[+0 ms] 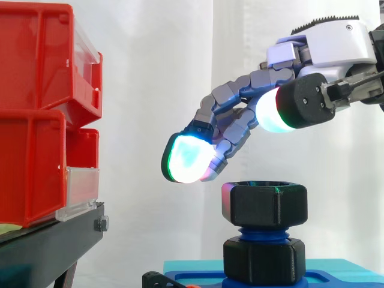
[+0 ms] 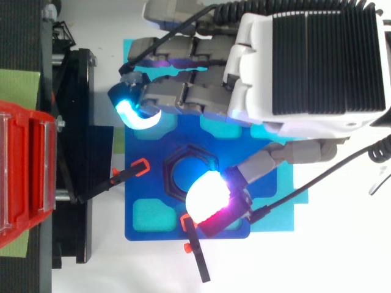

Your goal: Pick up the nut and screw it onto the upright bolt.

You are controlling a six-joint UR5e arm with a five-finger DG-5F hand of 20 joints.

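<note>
The black nut (image 1: pixel 264 204) sits on the very top of the blue bolt (image 1: pixel 264 231), which stands straight up. Lower down the bolt there is a second black six-sided piece (image 1: pixel 264 261), and under the bolt is a blue plate (image 2: pixel 146 213) lying on a light blue base. The robot hand (image 1: pixel 330 45) hangs just above the bolt, and it holds nothing. It is loosely open, with its fingers bent a little and spread wide. One glowing fingertip (image 1: pixel 187 157) is up and to the left of the bolt, and it does not touch the nut. Two small black clamps (image 2: pixel 125 177) with orange tips lie near the bolt. The red bins (image 1: pixel 42 114) sit on a black stand (image 1: pixel 48 246), well away to the left of the bolt.
</note>
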